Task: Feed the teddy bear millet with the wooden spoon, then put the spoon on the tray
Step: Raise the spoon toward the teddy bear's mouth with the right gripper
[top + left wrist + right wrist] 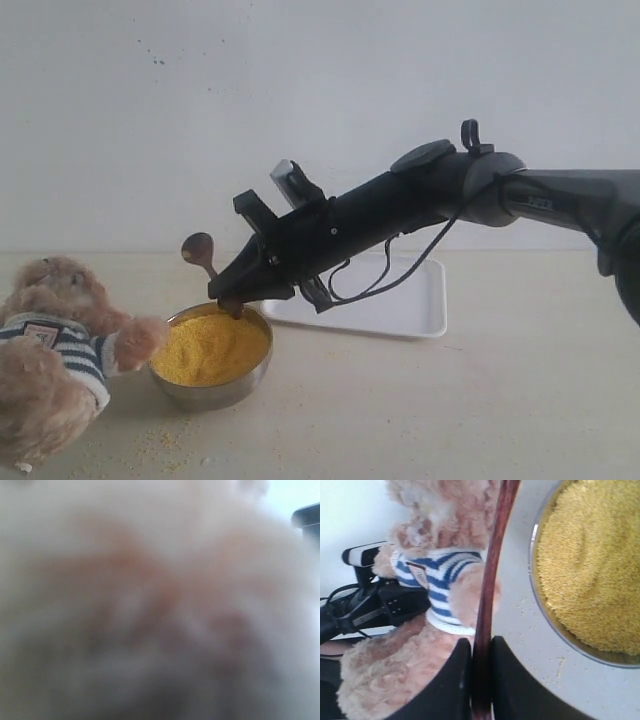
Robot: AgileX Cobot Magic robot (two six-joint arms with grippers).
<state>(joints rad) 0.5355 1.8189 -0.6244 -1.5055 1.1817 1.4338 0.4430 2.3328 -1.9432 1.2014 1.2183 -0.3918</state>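
The teddy bear (50, 350) sits at the left edge in its striped shirt (440, 580), one paw near the steel bowl (215, 392). Yellow millet (210, 345) fills that bowl (555, 625). My right gripper (230, 298) reaches in from the right, over the bowl's far rim, and is shut on the handle of the wooden spoon (198, 250). The handle (492, 570) is pinched between the black fingers of that gripper (481, 647). The spoon's oval end points up, between bear and bowl. Blurred fur (150, 605) fills the left wrist view, hiding the left gripper's fingers.
The white tray (415, 300) lies behind and right of the bowl, partly hidden by the right arm. Spilled millet grains (160, 440) dot the table in front of the bowl. Black parts of the left arm (375, 605) show behind the bear.
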